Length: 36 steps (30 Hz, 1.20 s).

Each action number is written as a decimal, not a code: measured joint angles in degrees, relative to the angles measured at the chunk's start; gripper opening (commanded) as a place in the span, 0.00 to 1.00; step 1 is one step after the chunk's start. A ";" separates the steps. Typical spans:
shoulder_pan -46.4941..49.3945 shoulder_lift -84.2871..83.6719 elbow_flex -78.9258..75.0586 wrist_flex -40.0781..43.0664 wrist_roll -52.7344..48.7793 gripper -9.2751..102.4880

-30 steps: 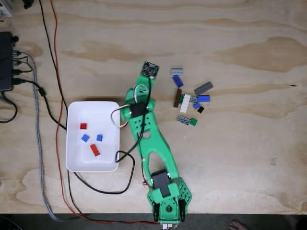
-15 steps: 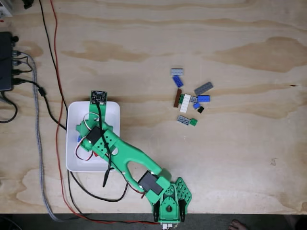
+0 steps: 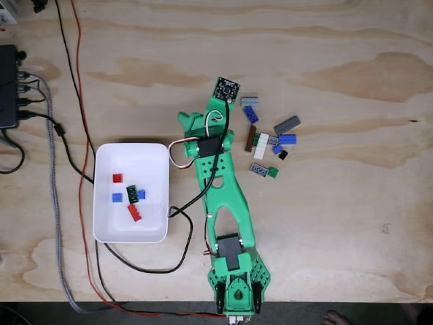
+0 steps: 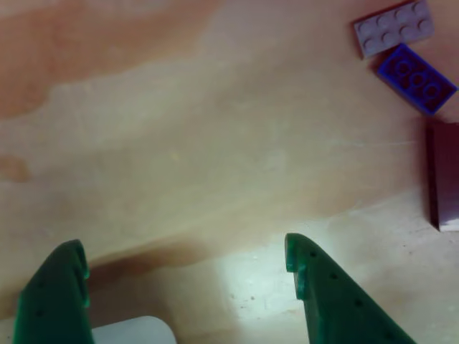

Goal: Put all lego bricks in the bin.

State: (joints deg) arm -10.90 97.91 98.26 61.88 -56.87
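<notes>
- Fingers (image 4: 54, 287) of my gripper (image 4: 186, 269) stand wide apart with nothing between them, only bare plywood table (image 4: 179, 143) in the gap; both green tips rise from the lower edge of the other view.
- Grey plate (image 4: 393, 27) lies ahead of my fingers and off to the right, at the top right corner of that view.
- Blue brick (image 4: 417, 77) sits just below the grey plate, tilted, its corner very close to it; I cannot tell whether they touch.
- Dark brown brick (image 4: 443, 175) lies right of my right-hand finger, cut off by the edge of the view.
- Seen from the fixed view, my gripper (image 3: 215, 115) hangs just left of the lego bricks (image 3: 269, 141), a loose cluster of grey, blue, brown, white, black and green pieces on the table.
- White bin (image 3: 155, 152) lies well to the left of my fingers in the fixed view, beside my green arm (image 3: 223, 196).
- Inside the bin rest two red bricks (image 3: 134, 212), two blue ones (image 3: 117, 198) and a dark green one (image 3: 132, 194).
- Black box (image 3: 7, 87) with cables sits at the far left edge of the fixed view.
</notes>
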 measured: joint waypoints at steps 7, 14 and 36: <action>13.01 -14.77 -4.66 -2.64 -23.64 0.38; 16.70 -24.26 -7.47 -3.52 -36.83 0.37; 17.58 -27.51 -7.29 -13.27 -43.33 0.10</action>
State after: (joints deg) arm 6.68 70.40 90.97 48.60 -100.20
